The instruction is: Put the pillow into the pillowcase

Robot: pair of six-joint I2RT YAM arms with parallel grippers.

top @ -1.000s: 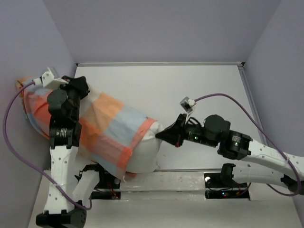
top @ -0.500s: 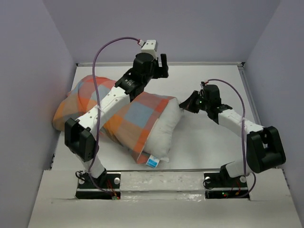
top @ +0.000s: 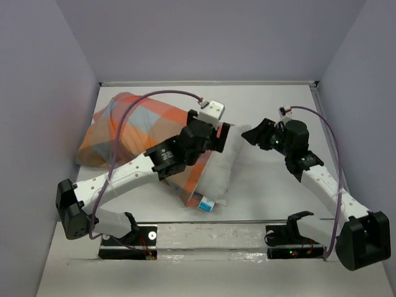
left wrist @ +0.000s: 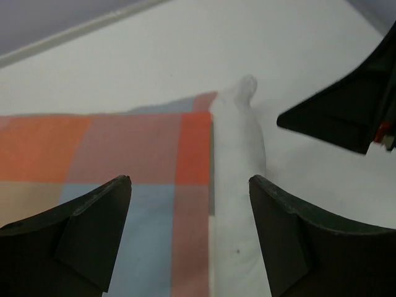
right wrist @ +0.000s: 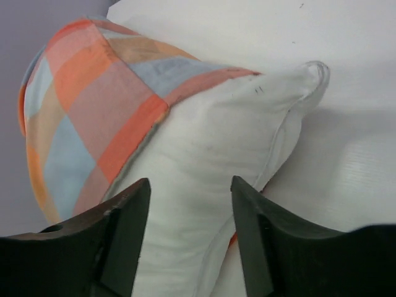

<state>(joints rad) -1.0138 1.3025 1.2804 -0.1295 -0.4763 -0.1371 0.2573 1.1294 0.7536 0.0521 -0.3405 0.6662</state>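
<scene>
Close to the tabletop's [top: 272, 198] near edge: bare white end of the pillow [top: 224, 170] with a small blue label [top: 207, 204], poking out of the checked pillowcase [top: 124, 124]. Over the pillowcase's orange hem: left gripper [left wrist: 189, 182], jaws wide apart, empty. By the pillow's far corner: right gripper [right wrist: 189, 182], jaws parted, gripping nothing. Farther back: rest of the pillowcase, stretched toward the far left corner.

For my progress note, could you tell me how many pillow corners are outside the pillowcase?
2: one pillow corner beside the right gripper, the other beside the blue tag.
</scene>
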